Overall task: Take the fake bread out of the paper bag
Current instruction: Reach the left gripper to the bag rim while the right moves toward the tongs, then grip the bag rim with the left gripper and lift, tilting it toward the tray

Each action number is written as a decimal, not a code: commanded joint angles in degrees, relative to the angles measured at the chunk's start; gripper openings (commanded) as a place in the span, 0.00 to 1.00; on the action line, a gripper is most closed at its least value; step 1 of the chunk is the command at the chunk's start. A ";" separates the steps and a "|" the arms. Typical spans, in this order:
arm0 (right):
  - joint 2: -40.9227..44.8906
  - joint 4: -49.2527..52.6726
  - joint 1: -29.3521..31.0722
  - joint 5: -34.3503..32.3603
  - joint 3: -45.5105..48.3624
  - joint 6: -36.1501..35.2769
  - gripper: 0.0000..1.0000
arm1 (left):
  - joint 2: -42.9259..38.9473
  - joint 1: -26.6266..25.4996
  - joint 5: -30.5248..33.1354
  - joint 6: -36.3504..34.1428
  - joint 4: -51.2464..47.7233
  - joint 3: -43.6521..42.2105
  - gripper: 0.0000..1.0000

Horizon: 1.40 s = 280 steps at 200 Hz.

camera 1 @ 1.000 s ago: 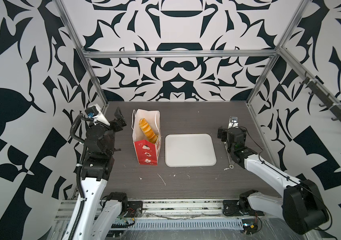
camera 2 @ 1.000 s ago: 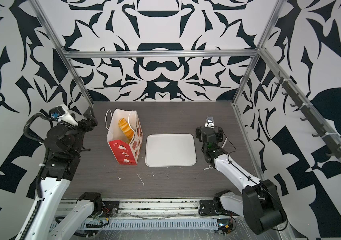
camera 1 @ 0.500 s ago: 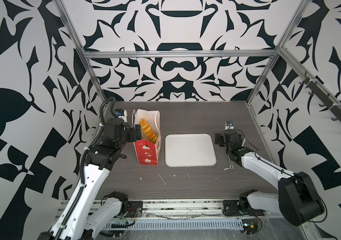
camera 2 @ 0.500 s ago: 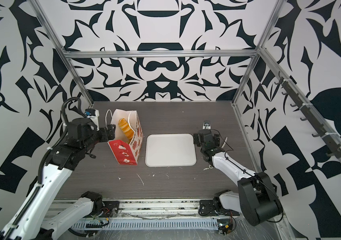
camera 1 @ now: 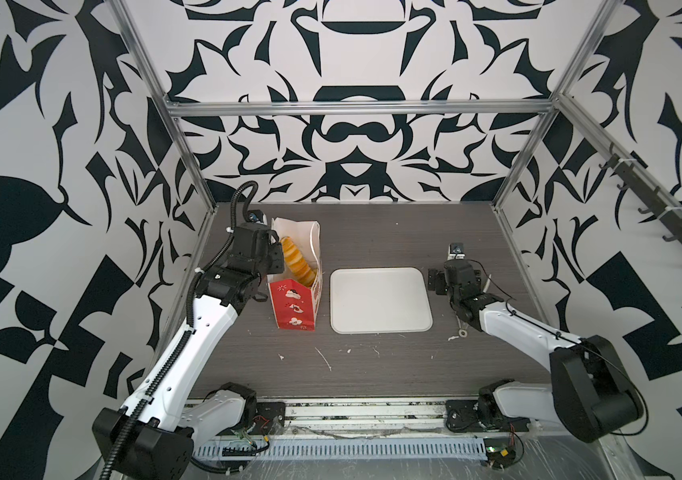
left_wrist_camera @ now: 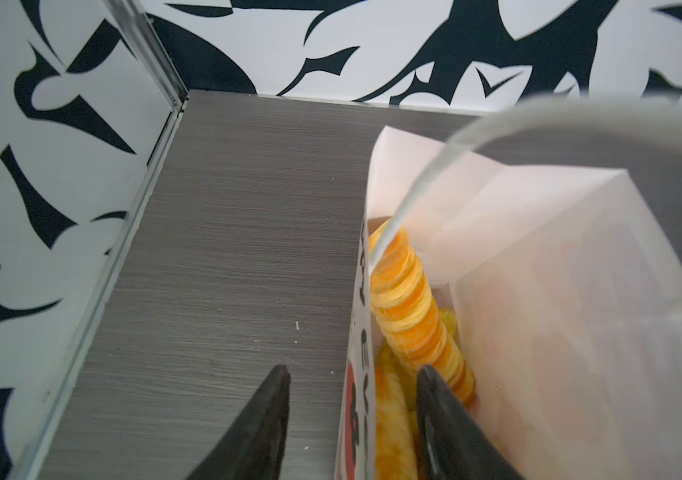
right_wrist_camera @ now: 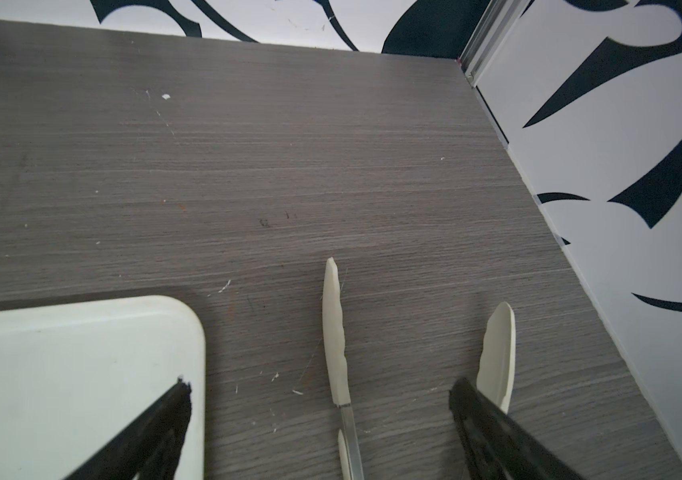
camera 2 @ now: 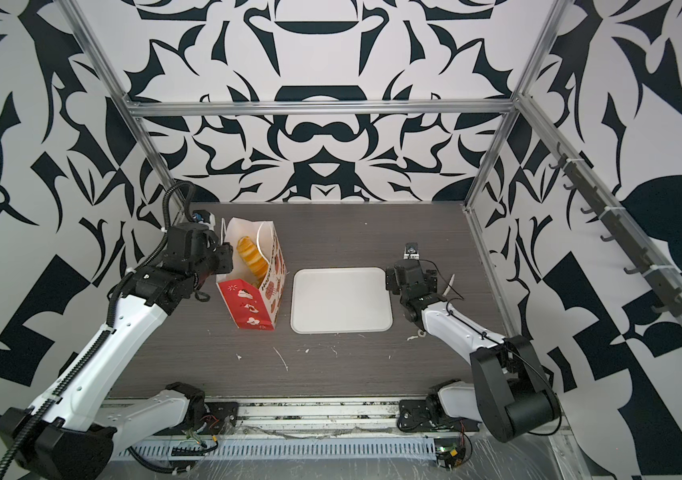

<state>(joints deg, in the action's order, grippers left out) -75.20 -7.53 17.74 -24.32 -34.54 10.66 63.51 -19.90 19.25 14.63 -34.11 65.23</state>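
You have one paper bag [camera 1: 295,303] standing upright on the table [camera 1: 372,232], just left of the single white tray [camera 1: 381,305]. The fake bread [camera 1: 295,259] sits inside the bag. You can count one long ridged loaf [left_wrist_camera: 410,303] leaning up toward the mouth and one more golden piece [left_wrist_camera: 389,419] lower down beside it (a further yellow scrap shows behind the loaf, too hidden to name).

Of your two grippers, the left gripper [left_wrist_camera: 354,370] is at the bag's mouth with its two fingers apart. One finger is outside the wall facing that arm and one is inside next to the loaf; the paper runs between them with a gap on either side. The right gripper [right_wrist_camera: 319,384] hangs spread wide just off the tray's right edge. One of its fingers is over the tray's corner, the other above a white two-bladed utensil [right_wrist_camera: 333,332] lying on the table.
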 commanded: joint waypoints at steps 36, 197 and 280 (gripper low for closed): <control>-0.39 -1.22 0.02 0.85 -2.28 0.77 1.00 | 0.78 -0.29 0.05 1.14 0.01 1.92 0.24; 0.49 -1.32 0.02 1.37 -1.53 0.98 1.00 | 17.08 6.25 -5.78 -9.57 1.36 18.76 0.00; 2.44 -1.36 -0.05 0.41 -0.27 0.15 1.00 | 37.29 17.63 -17.86 -20.34 -0.02 42.99 0.00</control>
<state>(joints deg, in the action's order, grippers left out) -74.54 -7.55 17.74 -22.81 -34.54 10.66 97.10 -4.47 7.09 -1.06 -33.76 100.09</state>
